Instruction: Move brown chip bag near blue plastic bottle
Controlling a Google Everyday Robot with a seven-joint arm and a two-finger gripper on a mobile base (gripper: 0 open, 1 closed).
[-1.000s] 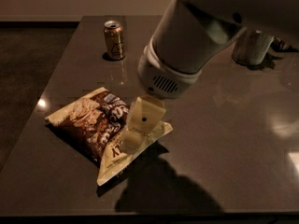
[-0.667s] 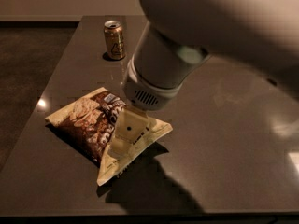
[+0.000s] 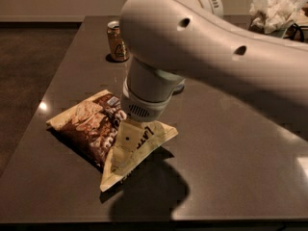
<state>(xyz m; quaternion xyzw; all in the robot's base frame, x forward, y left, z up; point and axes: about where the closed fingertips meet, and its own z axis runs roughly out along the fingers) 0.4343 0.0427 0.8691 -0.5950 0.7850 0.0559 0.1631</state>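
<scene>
The brown chip bag (image 3: 89, 128) lies flat on the dark table (image 3: 231, 177), left of centre, with its cream-yellow corner pointing toward the front edge. My gripper (image 3: 124, 150) hangs down at a slight tilt from the big white arm (image 3: 202, 47) and sits on the right half of the bag, over its cream-yellow part. The arm fills the upper middle and right of the camera view. The blue plastic bottle is hidden behind the arm.
A gold-brown drink can (image 3: 117, 41) stands upright at the back left of the table. Crumpled white paper (image 3: 278, 9) sits at the back right corner. The table's left edge runs close to the bag, with dark floor (image 3: 29, 71) beyond it.
The arm has swung left and closer to the camera, now covering the back right of the table. The gripper has shifted slightly left over the bag. The bag and can have not moved.
</scene>
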